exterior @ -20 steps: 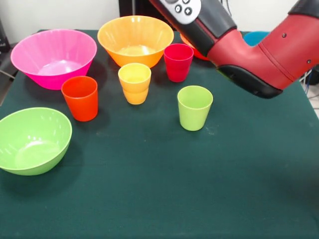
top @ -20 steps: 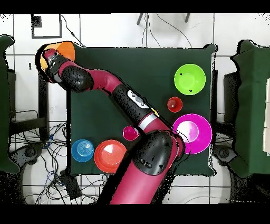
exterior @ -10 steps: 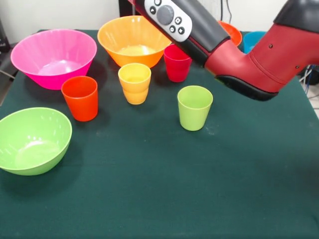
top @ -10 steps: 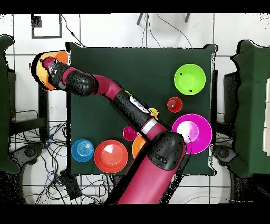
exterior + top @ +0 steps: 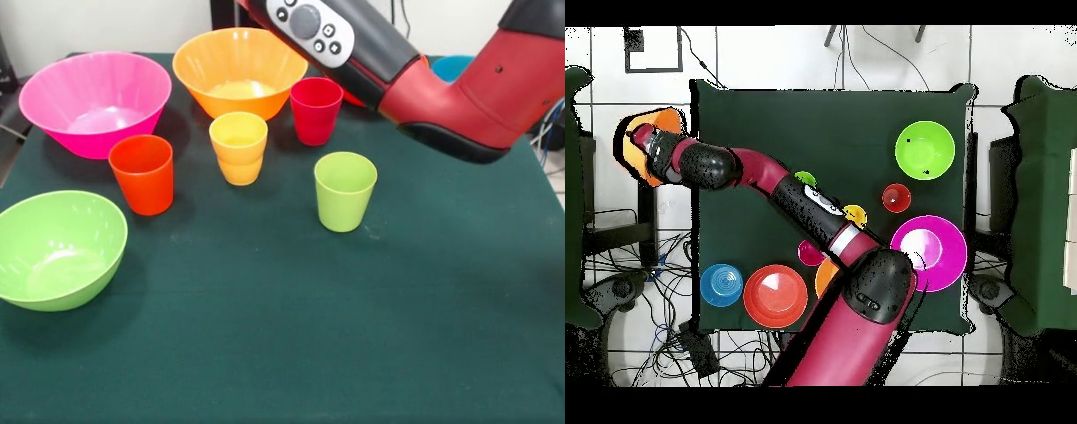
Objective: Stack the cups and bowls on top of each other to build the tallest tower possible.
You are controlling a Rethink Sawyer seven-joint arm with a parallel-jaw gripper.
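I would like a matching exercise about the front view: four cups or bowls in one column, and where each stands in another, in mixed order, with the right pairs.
Things:
1. pink bowl
2. lime green bowl
3. crimson cup
4. lime green cup

Places:
A. just right of the orange bowl
B. far left corner
C. alone, nearest the table's middle
D. near left edge

Pairs: 1-B, 2-D, 3-A, 4-C

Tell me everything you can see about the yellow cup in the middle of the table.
The small yellow tapered plastic cup stands upright and open, smooth and handleless, with a ridge around its body that may mean two nested cups. It looks empty. It rests on the dark green cloth-covered table, just in front of the large orange plastic bowl, between the orange-red plastic cup and the crimson plastic cup. Nothing touches it. From overhead it peeks out beside the arm.
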